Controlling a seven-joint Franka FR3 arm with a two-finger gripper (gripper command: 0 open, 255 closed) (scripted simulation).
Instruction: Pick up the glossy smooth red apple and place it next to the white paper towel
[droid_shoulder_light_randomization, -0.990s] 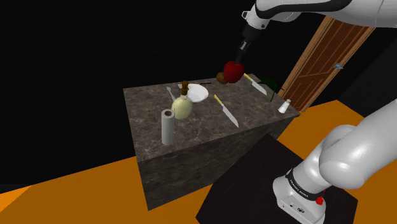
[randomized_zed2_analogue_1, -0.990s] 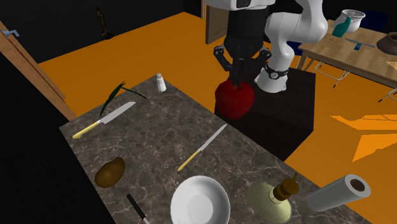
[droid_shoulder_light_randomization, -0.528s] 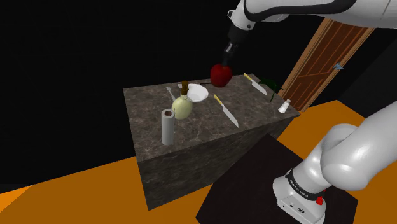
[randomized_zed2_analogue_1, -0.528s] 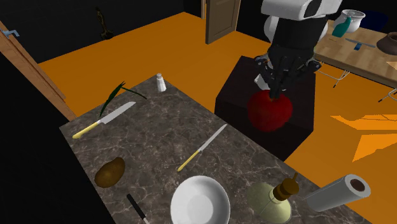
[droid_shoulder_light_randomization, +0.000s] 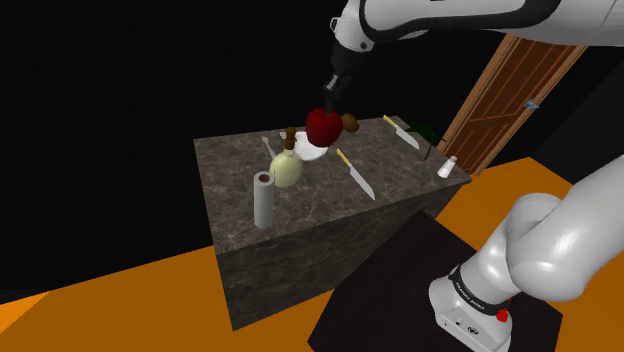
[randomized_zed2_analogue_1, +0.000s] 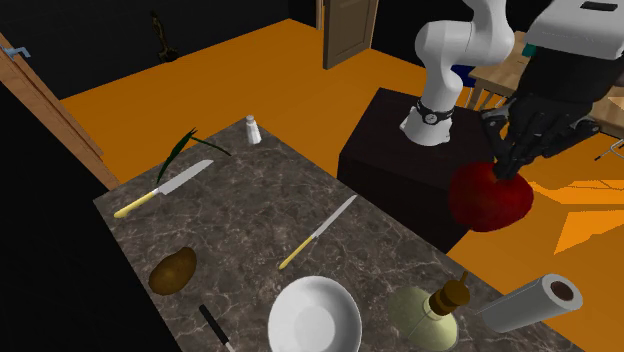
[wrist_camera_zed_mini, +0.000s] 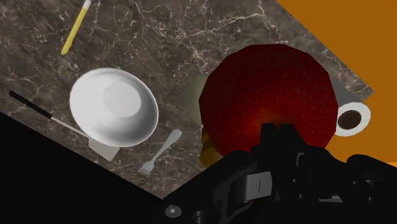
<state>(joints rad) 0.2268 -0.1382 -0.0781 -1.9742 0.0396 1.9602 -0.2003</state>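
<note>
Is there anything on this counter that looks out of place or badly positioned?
Only a small thing: the green stalk beside the knife pokes past the counter edge. Nothing is spilled or toppled; the towel roll stands upright, and the apple hangs in the pincer.

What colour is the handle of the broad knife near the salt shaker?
Yellow. The knife handle shows best in the second exterior view.
</note>
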